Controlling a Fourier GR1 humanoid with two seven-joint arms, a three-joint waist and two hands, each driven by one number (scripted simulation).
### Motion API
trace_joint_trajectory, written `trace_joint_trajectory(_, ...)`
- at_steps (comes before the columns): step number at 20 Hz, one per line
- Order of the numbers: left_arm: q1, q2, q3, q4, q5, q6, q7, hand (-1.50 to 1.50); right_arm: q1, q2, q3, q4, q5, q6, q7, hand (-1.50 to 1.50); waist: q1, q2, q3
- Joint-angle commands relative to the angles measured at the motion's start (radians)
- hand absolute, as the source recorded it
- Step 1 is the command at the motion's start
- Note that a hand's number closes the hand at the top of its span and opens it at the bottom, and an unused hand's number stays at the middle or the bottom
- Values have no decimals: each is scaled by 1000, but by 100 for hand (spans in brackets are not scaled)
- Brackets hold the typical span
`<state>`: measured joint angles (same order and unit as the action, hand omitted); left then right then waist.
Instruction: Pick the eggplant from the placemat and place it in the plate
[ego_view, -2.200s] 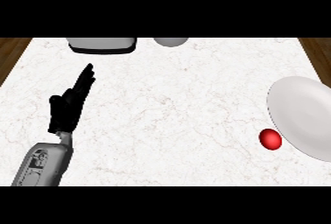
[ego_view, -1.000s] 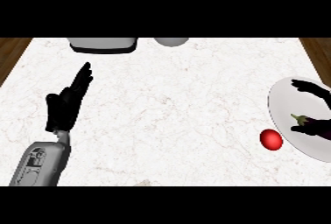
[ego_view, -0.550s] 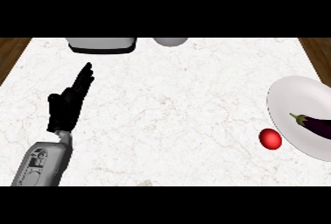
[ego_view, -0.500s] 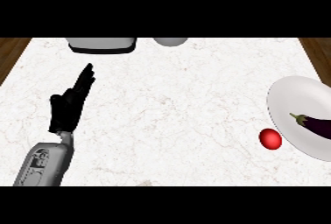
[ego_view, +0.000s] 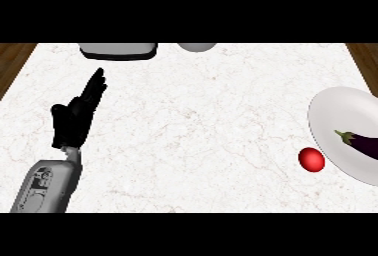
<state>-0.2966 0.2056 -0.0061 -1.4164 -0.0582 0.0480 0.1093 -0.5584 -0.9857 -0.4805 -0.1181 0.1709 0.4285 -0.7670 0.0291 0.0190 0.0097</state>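
Observation:
A dark purple eggplant (ego_view: 360, 143) with a green stem lies on the white plate (ego_view: 337, 115) at the right edge of the head view; part of it runs out of the picture. My left hand (ego_view: 74, 116) rests open at the left side of the counter, fingers straight and pointing away, far from the plate. My right hand does not show. No placemat is visible.
A red round fruit (ego_view: 311, 159) lies on the marble counter just left of the plate. A grey-and-black appliance (ego_view: 118, 50) and a grey round object (ego_view: 196, 47) stand at the counter's far edge. Wooden floor shows beyond both far corners.
Earlier my right hand was over the plate with the eggplant; it has since left the view, and the eggplant lies on the plate. The left hand has barely moved.

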Motion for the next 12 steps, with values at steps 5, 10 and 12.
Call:
trace_joint_trajectory(5,9,-1,4,19,6,-13,-27,0,74,-77,-15,-13,-15,140,-71,-150,-3,5,4)
trace_joint_trajectory(10,9,1,2,14,-2,-9,-22,0,85,-69,-29,-24,-35,146,-63,-150,4,5,7)
trace_joint_trajectory(12,47,-3,2,5,-3,-5,-54,0,120,-79,-31,-27,-36,158,-81,-150,1,1,7)
